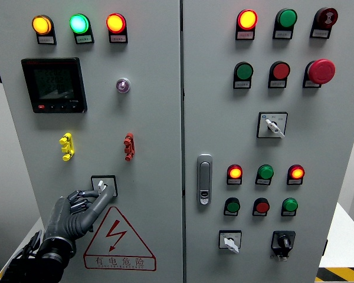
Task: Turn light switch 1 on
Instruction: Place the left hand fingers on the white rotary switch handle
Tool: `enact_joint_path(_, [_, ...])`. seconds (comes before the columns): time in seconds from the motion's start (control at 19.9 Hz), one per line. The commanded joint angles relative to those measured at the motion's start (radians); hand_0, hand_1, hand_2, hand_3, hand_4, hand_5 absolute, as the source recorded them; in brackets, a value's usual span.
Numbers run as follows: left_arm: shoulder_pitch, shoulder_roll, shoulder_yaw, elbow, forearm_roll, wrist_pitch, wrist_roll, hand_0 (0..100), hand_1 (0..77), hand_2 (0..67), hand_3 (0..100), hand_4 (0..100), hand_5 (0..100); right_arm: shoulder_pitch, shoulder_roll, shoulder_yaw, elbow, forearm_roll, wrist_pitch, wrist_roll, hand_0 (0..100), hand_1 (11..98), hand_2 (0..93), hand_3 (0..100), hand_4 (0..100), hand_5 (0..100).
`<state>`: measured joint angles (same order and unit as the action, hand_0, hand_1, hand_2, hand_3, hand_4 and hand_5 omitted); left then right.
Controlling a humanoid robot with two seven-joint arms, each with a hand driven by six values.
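On the grey metal cabinet door point(153, 118), left hand point(76, 209) of dark jointed segments, fingers curled narrow, index fingertip touching square rotary switch point(104, 186), triangular warning label point(119, 239) below.

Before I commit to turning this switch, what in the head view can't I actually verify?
- Selector switch: the left robot hand covers its lower left, so its knob position is unclear.
- Whether the fingers actually press or grip it: cannot tell.
- Label tags under the lamps, e.g.: too small to read, so no "1" can be confirmed.
- Meter display: digits blurred.
- Right robot hand: out of view.
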<state>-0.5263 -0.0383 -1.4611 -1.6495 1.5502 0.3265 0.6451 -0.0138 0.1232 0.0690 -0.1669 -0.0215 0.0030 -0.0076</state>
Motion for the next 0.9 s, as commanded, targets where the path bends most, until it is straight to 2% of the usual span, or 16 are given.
enact_joint_path(0.0, [-0.001,0.0,-0.001,-0.001,0.001,0.005,0.002,0,57.1,49.4,90,100,90,0.0,0.001,0.0,0.001,0.0,0.0,0.0,0,19.6,0.0,19,19,11])
enact_joint_path(0.05, [-0.001,0.001,-0.001,-0.001,0.001,0.012,0.002,0,56.9,49.5,90,100,90,0.0,-0.0005,0.0,0.0,0.0,0.0,0.0,0,19.6,0.0,19,19,11])
enact_joint_path(0.45, [-0.004,0.001,0.001,0.008,0.001,0.017,0.018,0,55.7,50.0,91,100,89,0.0,0.001,0.0,0.0,0.0,0.0,0.0,0,19.6,0.0,19,19,11])
enact_joint_path(0.6, [-0.006,0.001,0.001,0.013,0.001,0.017,0.016,0,54.9,50.2,91,100,89,0.0,-0.0005,0.0,0.0,0.0,0.0,0.0,0,19.5,0.0,19,19,11])
enact_joint_path(0.85, [-0.008,0.003,0.001,0.013,0.001,0.017,0.028,0,54.0,50.9,91,100,89,0.0,0.001,0.0,0.0,0.0,0.0,0.0,0,19.5,0.0,19,19,11])
